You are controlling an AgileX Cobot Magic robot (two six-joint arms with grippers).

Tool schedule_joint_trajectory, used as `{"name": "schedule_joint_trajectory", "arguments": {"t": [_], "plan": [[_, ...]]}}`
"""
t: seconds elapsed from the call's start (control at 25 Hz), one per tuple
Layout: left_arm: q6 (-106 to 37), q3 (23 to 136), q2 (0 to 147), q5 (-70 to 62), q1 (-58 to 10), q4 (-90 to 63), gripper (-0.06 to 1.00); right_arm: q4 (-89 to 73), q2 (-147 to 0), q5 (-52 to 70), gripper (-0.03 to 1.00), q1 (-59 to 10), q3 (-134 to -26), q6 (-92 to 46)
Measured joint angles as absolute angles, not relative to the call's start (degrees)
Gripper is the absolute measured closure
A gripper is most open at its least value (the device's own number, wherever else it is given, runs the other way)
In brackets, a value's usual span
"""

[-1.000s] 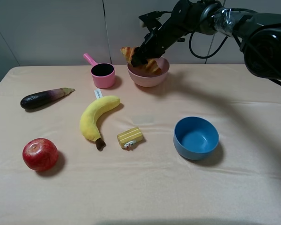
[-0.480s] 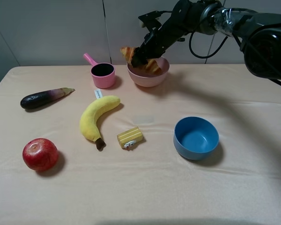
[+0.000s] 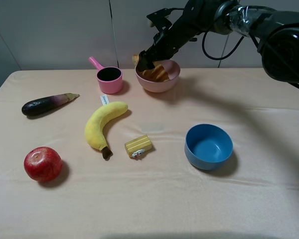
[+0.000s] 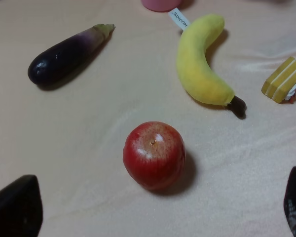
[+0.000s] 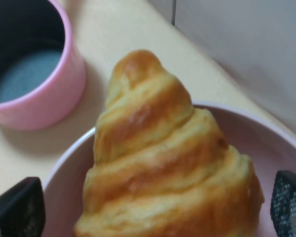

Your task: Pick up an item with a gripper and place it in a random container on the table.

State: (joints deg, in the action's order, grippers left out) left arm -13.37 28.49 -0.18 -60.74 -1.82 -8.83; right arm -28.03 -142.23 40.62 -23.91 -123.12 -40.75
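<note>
Two end effectors, both released. Right end effector (image 3: 143,59) hanging over the left edge of the pink bowl (image 3: 170,79) at the back of the counter (image 3: 259,99), fingers (image 5: 15,210) spread wide to either side of the croissant (image 5: 158,163), gripping nothing. Croissant lying inside the bowl, leaning against its wall, pointed end poking up over the rim toward the pink cup (image 3: 109,78). Cup just beside the bowl but apart from it, upright, handle pointing to the back left. Left end effector (image 4: 155,205) out of the high view; in its own wrist view, both fingers wide apart at the picture's lower corners, nothing between them, the apple (image 3: 42,163) close ahead on the cloth. Eggplant (image 3: 45,103) lying at the left, well behind the apple. Banana (image 3: 100,124) near the middle, curved, white tag at its far end, dark stem toward the front. Yellow block (image 3: 138,145) just beside that stem, not touching. Blue bowl (image 3: 208,147) upright at the right front, well apart from the pink bowl.
</note>
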Motion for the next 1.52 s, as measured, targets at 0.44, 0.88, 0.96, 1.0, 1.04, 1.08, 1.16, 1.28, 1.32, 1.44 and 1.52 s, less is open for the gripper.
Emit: {"name": "schedule_joint_trajectory", "arguments": {"t": [0.44, 0.88, 0.96, 1.0, 1.04, 1.08, 1.16, 1.28, 1.32, 1.44, 1.52], "plan": [[-13.4, 28.5, -0.2, -60.7, -1.8, -8.8, -0.05, -24.6, -136.8, 46.1, 0.27, -23.9, -123.1, -37.3], [-13.4, 28.5, -0.2, -60.7, -1.8, -8.8, -0.05, -16.1, -127.6, 61.2, 0.27, -23.6, -123.1, -33.0], [-13.4, 28.5, -0.2, -60.7, -1.8, -8.8, -0.05, -14.6, -126.2, 64.9, 0.27, -23.3, -123.1, -31.7], [-13.4, 28.5, -0.2, -60.7, -1.8, -8.8, -0.05, -13.4, -125.6, 66.7, 0.27, -23.2, -123.1, -31.0], [-13.4, 28.5, -0.2, -60.7, -1.8, -8.8, -0.05, -12.2, -124.8, 68.1, 0.27, -23.1, -123.1, -30.4], [-13.4, 28.5, -0.2, -60.7, -1.8, -8.8, -0.05, -11.4, -123.8, 68.6, 0.27, -23.1, -122.9, -29.6], [-13.4, 28.5, -0.2, -60.7, -1.8, -8.8, -0.05, -9.3, -121.7, 68.9, 0.27, -23.1, -121.3, -28.2], [-13.4, 28.5, -0.2, -60.7, -1.8, -8.8, -0.05, -7.9, -117.4, 69.4, 0.27, -23.1, -117.0, -27.4], [-13.4, 28.5, -0.2, -60.7, -1.8, -8.8, -0.05, -7.6, -115.8, 69.5, 0.27, -23.1, -115.2, -27.4], [-13.4, 28.5, -0.2, -60.7, -1.8, -8.8, -0.05, -6.8, -110.9, 69.5, 0.27, -23.1, -109.6, -26.7], [-13.4, 28.5, -0.2, -60.7, -1.8, -8.8, -0.05, -5.4, -107.5, 69.5, 0.27, -23.1, -105.7, -25.4]]}}
